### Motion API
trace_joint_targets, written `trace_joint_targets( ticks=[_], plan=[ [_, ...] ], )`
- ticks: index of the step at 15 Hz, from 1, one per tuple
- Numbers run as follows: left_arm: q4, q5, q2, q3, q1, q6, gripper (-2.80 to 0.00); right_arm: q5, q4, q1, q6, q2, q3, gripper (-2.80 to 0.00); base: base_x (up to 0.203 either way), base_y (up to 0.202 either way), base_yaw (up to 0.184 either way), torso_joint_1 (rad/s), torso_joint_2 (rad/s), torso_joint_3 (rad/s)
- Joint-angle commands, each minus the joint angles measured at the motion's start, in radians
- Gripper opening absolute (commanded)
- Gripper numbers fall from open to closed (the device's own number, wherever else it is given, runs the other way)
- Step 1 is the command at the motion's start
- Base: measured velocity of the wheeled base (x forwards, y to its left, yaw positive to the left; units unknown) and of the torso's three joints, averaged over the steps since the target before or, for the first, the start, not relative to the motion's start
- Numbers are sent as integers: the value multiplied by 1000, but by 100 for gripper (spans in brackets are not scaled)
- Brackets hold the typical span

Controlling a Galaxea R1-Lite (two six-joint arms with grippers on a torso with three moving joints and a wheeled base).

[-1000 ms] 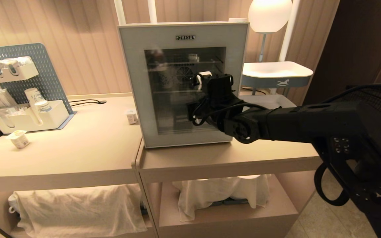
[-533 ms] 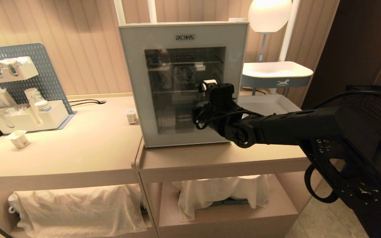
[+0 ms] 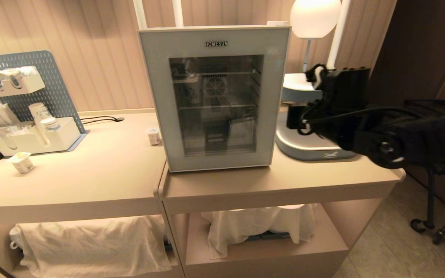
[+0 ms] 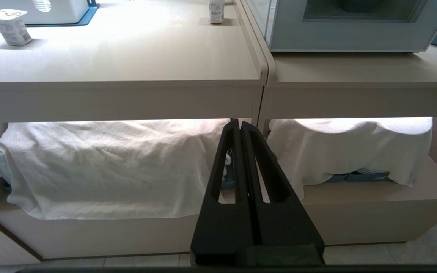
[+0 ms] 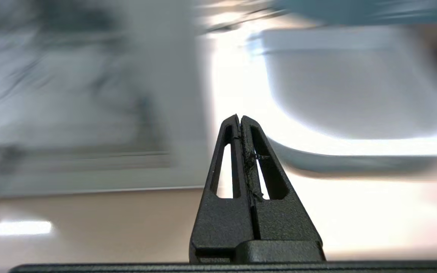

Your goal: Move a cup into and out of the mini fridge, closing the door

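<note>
On the beige counter, head view: white boxy mini fridge, its grey-blue glass-windowed door shut. Small white yogurt-style cup stands far left on the counter, well apart from the fridge. Right gripper hangs right of the fridge. Left wrist view: left gripper fingers pressed together, empty, before white cloths. Right wrist view: fingers closed, holding nothing.
</note>
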Motion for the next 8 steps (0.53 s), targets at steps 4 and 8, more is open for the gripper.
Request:
trace_joint_targets(
  ticks=[4, 8],
  plan=[
    [0, 0, 2, 2, 0, 0, -280, -372, 6, -53, -36, -646, 373, -280, 0, 0, 0, 0, 0, 0],
    [0, 0, 2, 3, 0, -1, -280, -562, 26, -180, -100, -1095, 610, -280, 0, 0, 0, 0, 0, 0]
  ],
)
